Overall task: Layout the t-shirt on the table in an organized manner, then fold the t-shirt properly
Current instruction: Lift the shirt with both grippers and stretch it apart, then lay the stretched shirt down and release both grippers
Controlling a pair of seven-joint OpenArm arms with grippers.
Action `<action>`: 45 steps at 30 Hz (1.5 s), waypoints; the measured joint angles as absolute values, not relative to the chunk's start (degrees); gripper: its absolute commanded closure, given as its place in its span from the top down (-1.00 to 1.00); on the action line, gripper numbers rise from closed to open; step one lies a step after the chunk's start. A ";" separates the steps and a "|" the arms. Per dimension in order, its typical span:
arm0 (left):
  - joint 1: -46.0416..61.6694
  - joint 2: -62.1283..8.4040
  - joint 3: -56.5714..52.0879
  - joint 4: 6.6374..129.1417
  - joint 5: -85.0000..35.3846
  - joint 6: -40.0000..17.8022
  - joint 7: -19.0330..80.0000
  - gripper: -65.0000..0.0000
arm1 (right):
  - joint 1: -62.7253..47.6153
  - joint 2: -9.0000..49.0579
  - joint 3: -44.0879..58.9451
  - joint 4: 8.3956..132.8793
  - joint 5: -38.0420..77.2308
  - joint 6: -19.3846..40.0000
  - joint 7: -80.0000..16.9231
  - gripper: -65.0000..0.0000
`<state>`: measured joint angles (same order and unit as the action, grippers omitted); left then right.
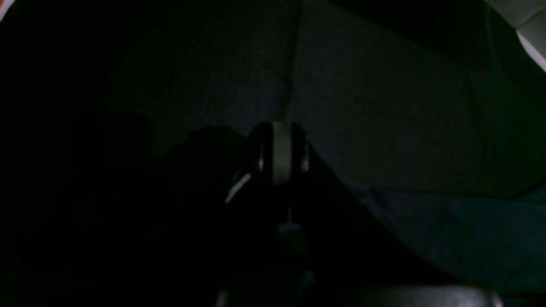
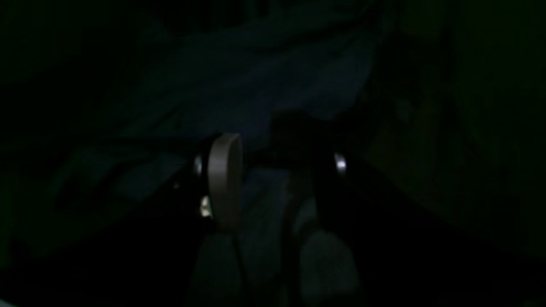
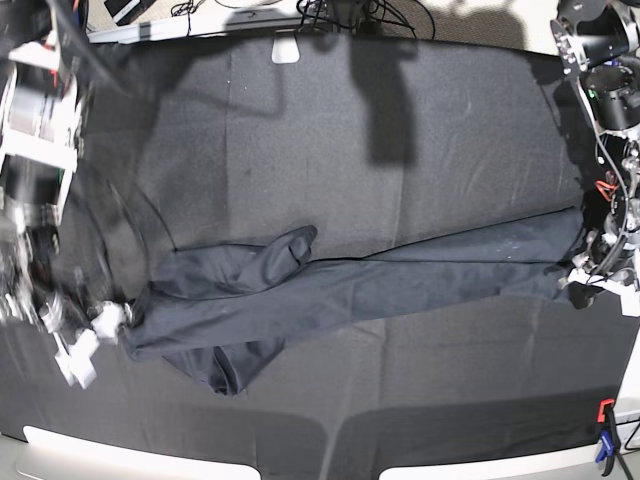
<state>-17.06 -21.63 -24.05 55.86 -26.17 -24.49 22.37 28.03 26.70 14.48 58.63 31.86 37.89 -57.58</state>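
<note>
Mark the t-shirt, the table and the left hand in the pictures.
t-shirt point(image 3: 350, 285): base view, middle of the stretched body.
table point(image 3: 330, 130): base view, bare black cloth above the shirt.
left hand point(image 3: 585, 283): base view, fingertips at the shirt's right end.

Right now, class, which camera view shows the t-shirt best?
The base view: the whole t-shirt lies stretched across the table, sleeve and bunched folds clear. The left wrist view shows only a dim patch of cloth; the right wrist view shows dark folds with no outline.
</note>
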 measured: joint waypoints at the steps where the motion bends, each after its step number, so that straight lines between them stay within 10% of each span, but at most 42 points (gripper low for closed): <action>1: -17.12 -21.61 -24.05 55.86 -26.15 -24.49 22.41 -1.00 | 26.55 26.68 14.66 61.08 33.63 38.02 -58.35 -0.23; 9: -17.15 -21.61 -24.05 55.86 -26.24 -24.49 22.39 -1.00 | 15.29 26.22 10.50 71.90 32.03 39.29 -63.55 -0.23; 18: -17.15 -21.63 -24.05 55.86 -26.11 -24.47 22.39 -1.00 | 15.35 27.35 -15.18 73.71 6.70 39.13 -48.62 -0.23; 28: -17.15 -21.61 -24.05 55.86 -26.06 -24.49 22.46 -1.00 | 15.77 27.40 -31.20 74.37 -13.54 19.07 -40.80 -0.24; 45: -17.12 -21.65 -24.05 55.86 -24.12 -24.49 22.46 -1.00 | 19.84 27.64 -31.51 73.25 -6.85 21.69 -43.29 -0.24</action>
